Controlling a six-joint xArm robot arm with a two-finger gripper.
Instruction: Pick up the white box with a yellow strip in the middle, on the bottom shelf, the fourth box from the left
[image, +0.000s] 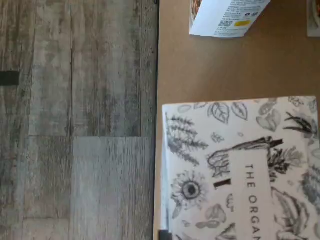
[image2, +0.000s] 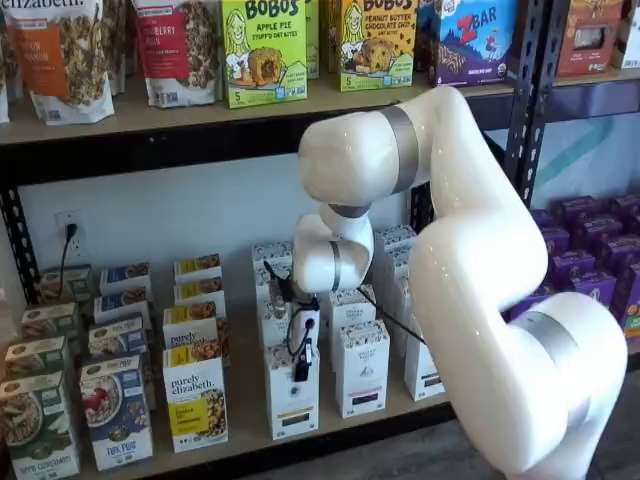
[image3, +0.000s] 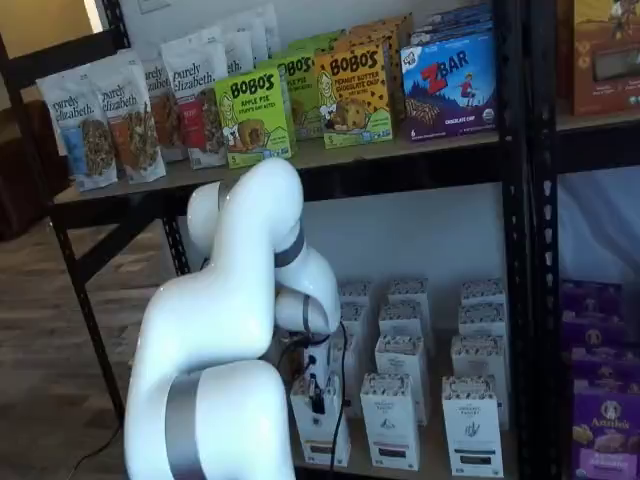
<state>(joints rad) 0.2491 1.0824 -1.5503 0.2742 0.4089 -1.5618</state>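
White cartons (image2: 361, 366) flank the white box (image2: 291, 392).

Bottom shelf (image2: 240, 455) — boxes in rows, arm in front

The white box (image2: 292, 398) stands at the front edge — a "purely elizabeth" box (image2: 195, 402) at its 9 o'clock, a like carton (image2: 362, 368) at 3 o'clock, more cartons behind at 12.
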